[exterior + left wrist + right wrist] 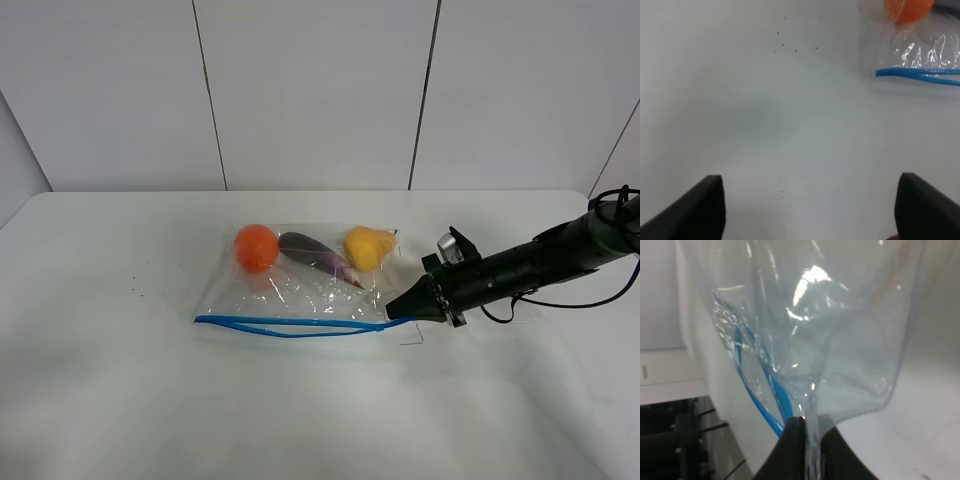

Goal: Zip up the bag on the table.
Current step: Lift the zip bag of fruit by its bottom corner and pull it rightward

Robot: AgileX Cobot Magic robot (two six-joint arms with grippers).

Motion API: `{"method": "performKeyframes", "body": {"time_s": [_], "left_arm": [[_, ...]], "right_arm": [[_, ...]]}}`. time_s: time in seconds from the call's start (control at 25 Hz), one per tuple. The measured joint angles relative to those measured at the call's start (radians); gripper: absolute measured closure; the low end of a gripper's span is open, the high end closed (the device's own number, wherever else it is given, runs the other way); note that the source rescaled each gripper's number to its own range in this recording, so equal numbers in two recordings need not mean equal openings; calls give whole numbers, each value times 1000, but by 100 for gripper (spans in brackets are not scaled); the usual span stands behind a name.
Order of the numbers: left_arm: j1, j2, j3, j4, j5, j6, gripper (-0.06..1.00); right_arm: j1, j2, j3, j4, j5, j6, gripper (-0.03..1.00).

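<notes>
1. Lying flat on the white table (120,400), a little left of its middle, is the bag (300,290), made of clear, crinkly plastic.
2. Three items show through the plastic in a row along the bag's far edge. From left to right in the high view they are an orange (256,247), a purple eggplant (315,255) and a yellow pear (367,248).
3. A blue zip strip (290,325) runs along the bag's near edge. Its two blue lines sit slightly apart along much of their length.
4. The right gripper (392,312) reaches in low from the right side. Its black fingers are pressed together on the bag's corner at the right end of the zip strip, and the right wrist view shows plastic pinched between them.
5. The left gripper (810,192) has its two black fingers spread wide over bare table. The orange end of the bag lies near it, not touching.
</notes>
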Motion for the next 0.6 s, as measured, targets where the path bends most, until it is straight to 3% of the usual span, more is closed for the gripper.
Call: {"method": "performKeyframes", "body": {"time_s": [0.6], "left_arm": [[0,0,0,0,0,0,7]], "right_arm": [[0,-38,0,63,52,130,97]]}}
